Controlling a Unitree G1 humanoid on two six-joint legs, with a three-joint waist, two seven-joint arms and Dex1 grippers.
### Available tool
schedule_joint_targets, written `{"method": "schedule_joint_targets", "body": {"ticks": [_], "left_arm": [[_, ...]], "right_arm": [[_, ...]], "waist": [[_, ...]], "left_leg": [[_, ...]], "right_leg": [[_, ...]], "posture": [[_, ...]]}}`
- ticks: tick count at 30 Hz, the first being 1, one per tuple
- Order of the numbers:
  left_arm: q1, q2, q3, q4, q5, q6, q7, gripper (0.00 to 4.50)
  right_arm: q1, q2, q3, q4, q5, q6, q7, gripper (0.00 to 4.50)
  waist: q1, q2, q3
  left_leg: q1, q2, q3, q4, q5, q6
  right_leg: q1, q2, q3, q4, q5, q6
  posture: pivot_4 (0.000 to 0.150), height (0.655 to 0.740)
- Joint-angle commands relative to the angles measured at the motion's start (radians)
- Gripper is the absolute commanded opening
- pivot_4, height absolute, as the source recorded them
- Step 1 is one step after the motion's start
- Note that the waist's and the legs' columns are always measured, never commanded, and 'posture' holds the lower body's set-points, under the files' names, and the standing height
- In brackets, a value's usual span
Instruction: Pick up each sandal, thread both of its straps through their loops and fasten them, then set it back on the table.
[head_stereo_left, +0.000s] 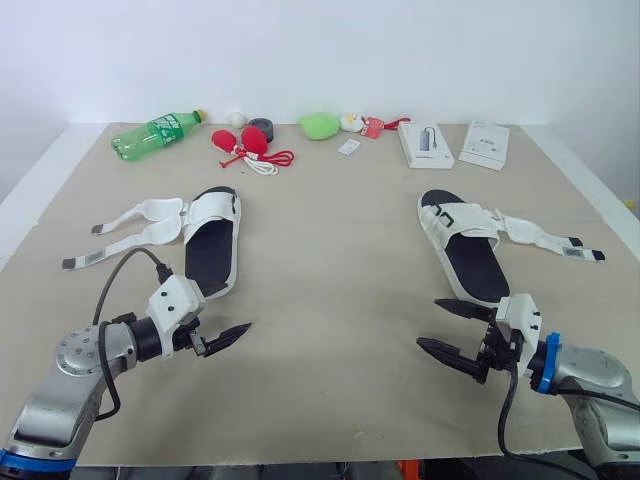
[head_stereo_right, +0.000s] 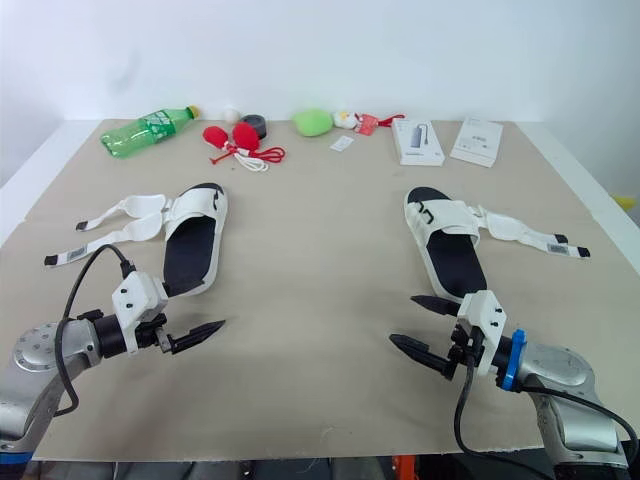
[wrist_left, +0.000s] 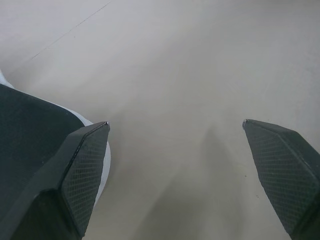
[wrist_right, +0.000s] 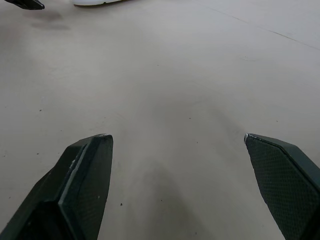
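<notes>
Both sandals lie flat on the table (head_stereo_left: 330, 300), well apart, neither yet lifted; the left sandal (head_stereo_left: 212, 250) has its two straps (head_stereo_left: 130, 228) splayed outward toward the table's left edge, and the right sandal (head_stereo_left: 470, 255) has its straps (head_stereo_left: 545, 238) trailing toward the right edge, all unfastened; the left gripper (head_stereo_left: 228, 337) hovers released, fingers spread, just beside the heel of the left sandal, touching nothing; the right gripper (head_stereo_left: 430, 323) hovers likewise unclenched near the heel of the right sandal; the step in hand looks to be the first pick-up; it would go best with one claw closing across the sole's edge at mid-length, clear of the loops, leaving the other claw free to pinch a strap near its tip and feed it straight; a grip on the limp strap alone would likely let the sandal swing.
</notes>
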Motion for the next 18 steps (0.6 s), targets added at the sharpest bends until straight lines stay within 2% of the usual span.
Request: {"method": "schedule_joint_targets", "body": {"ticks": [1,4,18], "left_arm": [[-0.005,0.004,0.003,-0.015,0.001,-0.029,-0.006,4.40],[-0.022,-0.006,-0.005,-0.007,0.001,-0.037,-0.005,4.40],[-0.073,-0.007,-0.058,0.014,0.002,-0.055,-0.042,4.40]], "right_arm": [[-0.004,-0.005,-0.040,-0.025,0.035,0.019,-0.013,4.50],[-0.013,0.002,-0.047,-0.052,0.065,0.070,-0.050,4.50],[-0.007,0.027,-0.072,-0.054,0.075,0.068,-0.121,4.50]], "waist": [[0.000,0.000,0.000],[0.000,0.000,0.000],[0.000,0.000,0.000]], "left_leg": [[0.000,0.000,0.000,0.000,0.000,0.000],[0.000,0.000,0.000,0.000,0.000,0.000],[0.000,0.000,0.000,0.000,0.000,0.000]], "right_leg": [[0.000,0.000,0.000,0.000,0.000,0.000],[0.000,0.000,0.000,0.000,0.000,0.000],[0.000,0.000,0.000,0.000,0.000,0.000]], "posture": [[0.150,0.7400],[0.150,0.7400],[0.150,0.7400]]}}
